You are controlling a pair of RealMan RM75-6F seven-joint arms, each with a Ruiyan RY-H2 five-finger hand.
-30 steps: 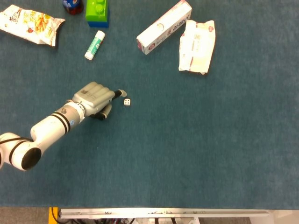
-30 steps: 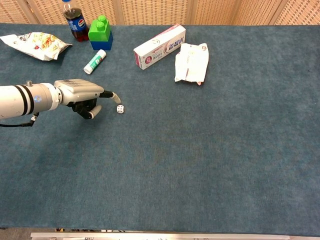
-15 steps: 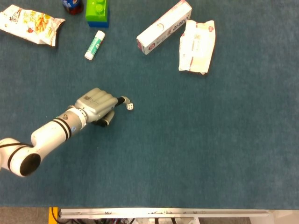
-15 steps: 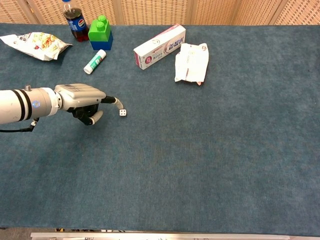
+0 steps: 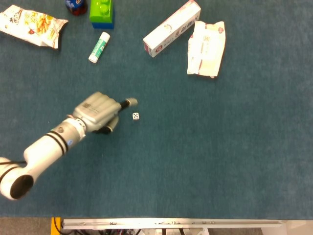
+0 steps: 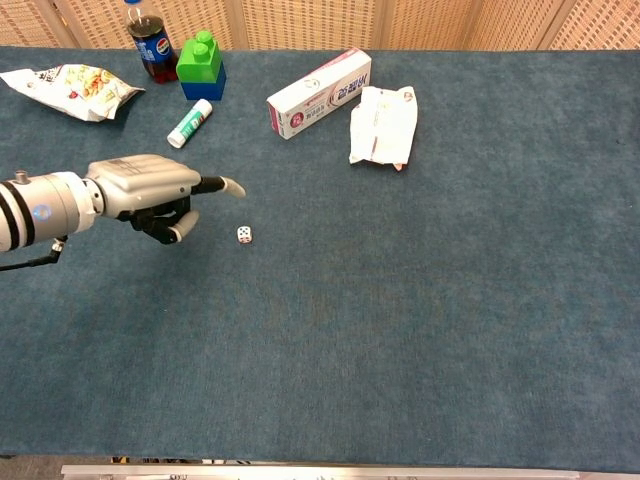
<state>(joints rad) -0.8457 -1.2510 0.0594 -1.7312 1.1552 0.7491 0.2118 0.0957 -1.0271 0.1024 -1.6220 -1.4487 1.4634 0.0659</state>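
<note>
A small white die (image 5: pixel 135 116) (image 6: pixel 244 234) lies on the blue cloth (image 5: pixel 205 147) left of the middle. My left hand (image 5: pixel 98 111) (image 6: pixel 150 190) hovers just to its left, most fingers curled in and one finger stretched out towards the right. That fingertip (image 5: pixel 132 102) (image 6: pixel 235 186) is a little beyond the die and apart from it. The hand holds nothing. My right hand shows in neither view.
At the far left lie a snack bag (image 5: pixel 32 24), a cola bottle (image 6: pixel 147 42), a green and blue block (image 6: pixel 201 65) and a glue stick (image 5: pixel 99 47). A long toothpaste box (image 5: pixel 171 28) and a white packet (image 5: pixel 206 48) lie at the far middle.
The left hand's outstretched finger nudged the die towards the near edge and slightly right. The hand has since lifted, and the fingertip no longer touches the die.
</note>
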